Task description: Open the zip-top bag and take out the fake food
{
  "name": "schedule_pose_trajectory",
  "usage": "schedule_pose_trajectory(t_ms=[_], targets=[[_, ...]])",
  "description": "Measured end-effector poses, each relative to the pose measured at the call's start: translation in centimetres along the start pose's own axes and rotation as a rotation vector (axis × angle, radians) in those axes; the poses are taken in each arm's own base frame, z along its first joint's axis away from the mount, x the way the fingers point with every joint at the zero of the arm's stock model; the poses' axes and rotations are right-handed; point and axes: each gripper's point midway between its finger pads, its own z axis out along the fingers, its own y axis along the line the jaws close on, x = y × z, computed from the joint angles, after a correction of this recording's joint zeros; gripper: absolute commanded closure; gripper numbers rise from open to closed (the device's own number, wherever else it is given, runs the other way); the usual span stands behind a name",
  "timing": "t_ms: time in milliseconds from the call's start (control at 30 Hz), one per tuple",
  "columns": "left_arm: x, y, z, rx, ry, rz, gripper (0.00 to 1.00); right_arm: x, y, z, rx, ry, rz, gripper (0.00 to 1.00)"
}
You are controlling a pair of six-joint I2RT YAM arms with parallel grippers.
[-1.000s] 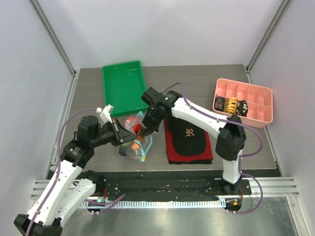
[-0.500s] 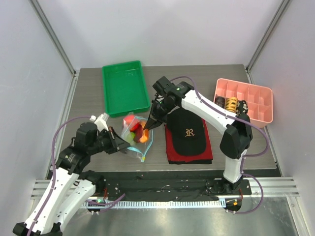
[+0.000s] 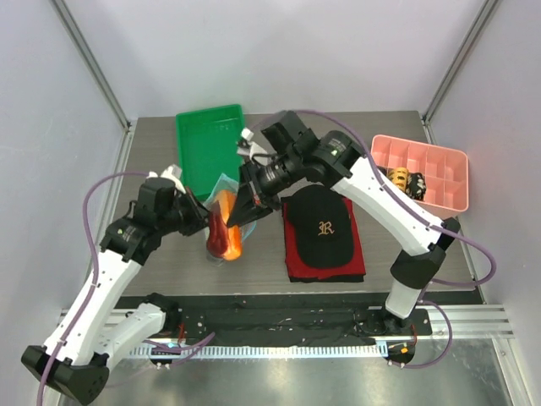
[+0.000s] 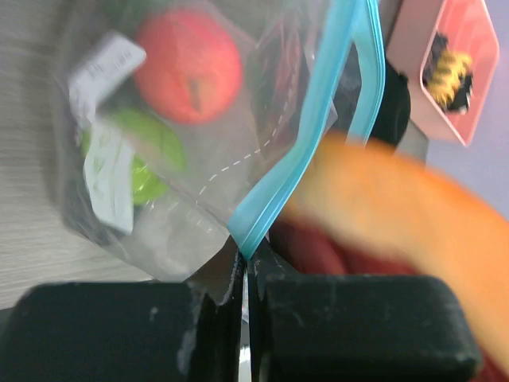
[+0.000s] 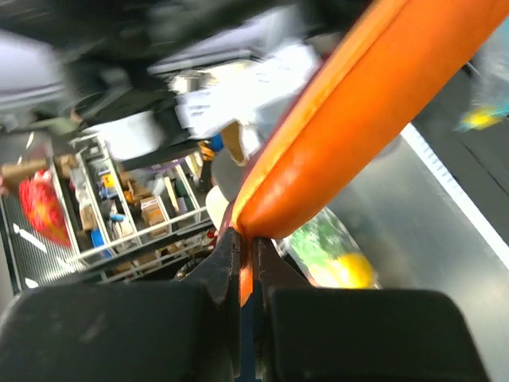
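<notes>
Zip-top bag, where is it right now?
In the top view, the zip-top bag is left of centre, just left of the black cap, in front of the green tray.

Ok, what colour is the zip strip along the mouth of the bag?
Light blue-teal. The zip strip shows best in the left wrist view.

Zip-top bag (image 3: 216, 252) now upright, not flat; melon slice (image 3: 226, 222) on end; right gripper (image 3: 245, 210) higher

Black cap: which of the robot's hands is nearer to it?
Right. The right hand is just left of the black cap; the left hand is farther left, across the bag.
</notes>
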Motion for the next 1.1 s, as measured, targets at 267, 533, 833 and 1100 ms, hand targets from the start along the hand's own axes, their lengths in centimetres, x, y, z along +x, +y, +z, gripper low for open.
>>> schedule_pose_trajectory(t_ms=[267, 533, 833, 1100], targets=[[-2.1, 2.4, -1.9, -0.182, -0.099, 0.002, 1.0, -6.0, 7.9, -6.9, -0.221, -0.297, -0.195, 0.99], [-2.2, 3.7, -4.8, -0.273, -0.125, 0.035, 1.0, -18.5, 4.8, -3.6, -0.222, -0.491, -0.251, 0.99], [-3.0, 3.6, -5.6, -0.308, -0.142, 0.034, 1.0, -30.0, -13.8, 8.7, 0.04, -0.494, -0.201, 0.99], [-1.9, 3.4, -3.4, -0.257, -0.096, -0.002, 1.0, -33.3, -22.3, 9.8, 0.227, -0.558, -0.196, 0.9]])
